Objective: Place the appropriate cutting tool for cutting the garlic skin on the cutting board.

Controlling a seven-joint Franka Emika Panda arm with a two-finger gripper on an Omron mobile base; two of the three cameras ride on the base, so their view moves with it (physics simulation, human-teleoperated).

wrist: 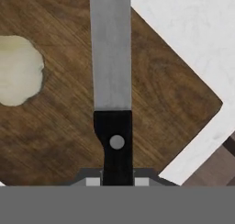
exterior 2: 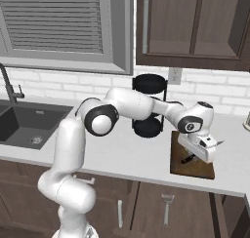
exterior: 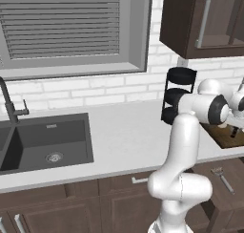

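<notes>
Here, line by line.
Gripper: the gripper (exterior 2: pixel 195 154) hangs low over the board, at the end of the arm stretched out to the right; it is clenched on the black handle of the knife, fingers either side of the handle in the hand view.
Knife: the knife (wrist: pixel 111 71) has a grey blade and a black handle with one rivet; it points away from the hand, over the middle of the board. Whether the blade touches the wood cannot be told.
Board: the board (exterior 2: pixel 180 166) lies on the counter (exterior: pixel 124 136) at its front edge, just right of the rack; one corner shows in the hand view with pale counter beyond it.
Garlic: the garlic (wrist: pixel 18 70) sits on the board, to the left of the blade in the hand view, apart from it.
Rack: the black three-tier rack (exterior 2: pixel 149 108) stands by the back wall, partly hidden by the arm.
Sink: the dark sink (exterior: pixel 45 141) with its tap is at the counter's left end, well apart from the board.
Below: a utensil (exterior 2: pixel 166 208) lies in the open drawer in front of the board.
</notes>
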